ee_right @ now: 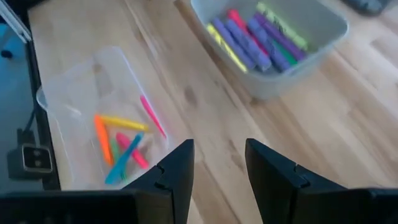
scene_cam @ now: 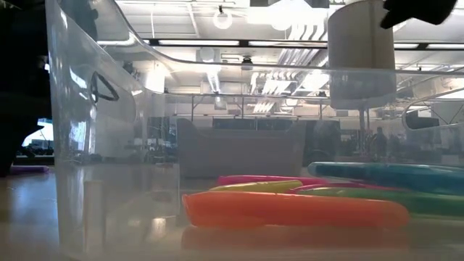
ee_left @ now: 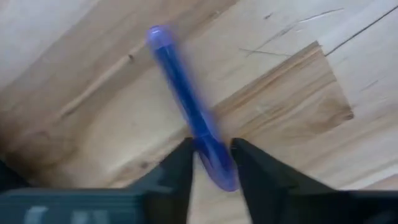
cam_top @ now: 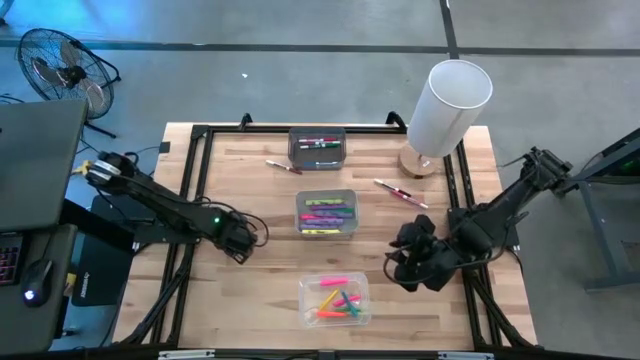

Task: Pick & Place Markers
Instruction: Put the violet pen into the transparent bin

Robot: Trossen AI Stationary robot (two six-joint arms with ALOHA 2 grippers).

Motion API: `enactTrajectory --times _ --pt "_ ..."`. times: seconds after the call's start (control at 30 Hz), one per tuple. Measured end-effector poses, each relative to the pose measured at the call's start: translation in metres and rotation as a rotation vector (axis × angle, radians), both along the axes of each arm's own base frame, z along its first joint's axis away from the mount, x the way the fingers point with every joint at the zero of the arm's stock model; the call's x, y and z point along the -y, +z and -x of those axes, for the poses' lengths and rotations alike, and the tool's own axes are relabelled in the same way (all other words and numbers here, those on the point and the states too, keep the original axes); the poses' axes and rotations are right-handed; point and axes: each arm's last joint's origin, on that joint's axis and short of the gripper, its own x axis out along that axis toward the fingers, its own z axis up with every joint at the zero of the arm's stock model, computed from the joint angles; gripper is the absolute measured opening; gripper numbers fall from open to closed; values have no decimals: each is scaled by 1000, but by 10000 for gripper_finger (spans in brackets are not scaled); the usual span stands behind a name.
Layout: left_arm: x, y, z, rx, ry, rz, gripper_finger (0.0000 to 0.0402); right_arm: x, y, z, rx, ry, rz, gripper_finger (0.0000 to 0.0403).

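gripping a slim blue marker (ee_left: 186,109), left gripper (ee_left: 211,163) over wood.

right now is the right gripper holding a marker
No, the right gripper is open and empty above the bare wooden table, with nothing between its dark fingers.

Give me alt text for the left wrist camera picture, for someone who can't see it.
The left claw grips a blue marker between its two dark fingers, and the marker sticks out ahead over a light wooden table. No other thing shows in this view.
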Motion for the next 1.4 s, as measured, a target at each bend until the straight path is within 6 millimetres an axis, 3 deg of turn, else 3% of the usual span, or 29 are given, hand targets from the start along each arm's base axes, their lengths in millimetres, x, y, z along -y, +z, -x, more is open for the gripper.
enactTrajectory --times 0.1,0.13,0.27,0.4,0.63,0.8,0.97,1.23,1.4 --pt "3 6 -6 17 50 31 37 1 -5 8 -70 -60 -45 133" --pt "5 9 -10 41 75 57 28 2 -9 11 -88 -91 -60 133" --pt "11 20 -22 100 118 91 36 4 -35 22 -164 -207 -114 133" --pt "21 45 -36 188 124 91 30 5 -68 34 -212 -290 -166 133" --pt "40 112 -57 354 95 24 30 7 -112 56 -285 -361 -234 133" --pt "57 160 -92 486 -14 13 30 13 -123 67 -345 -390 -198 133" --pt "83 184 -145 543 -214 -21 30 20 -123 73 -417 -417 -121 133" --pt "121 188 -221 608 -474 -47 30 23 -123 77 -456 -416 -87 133" --pt "131 159 -243 534 -526 4 30 23 -123 77 -464 -412 -89 133"
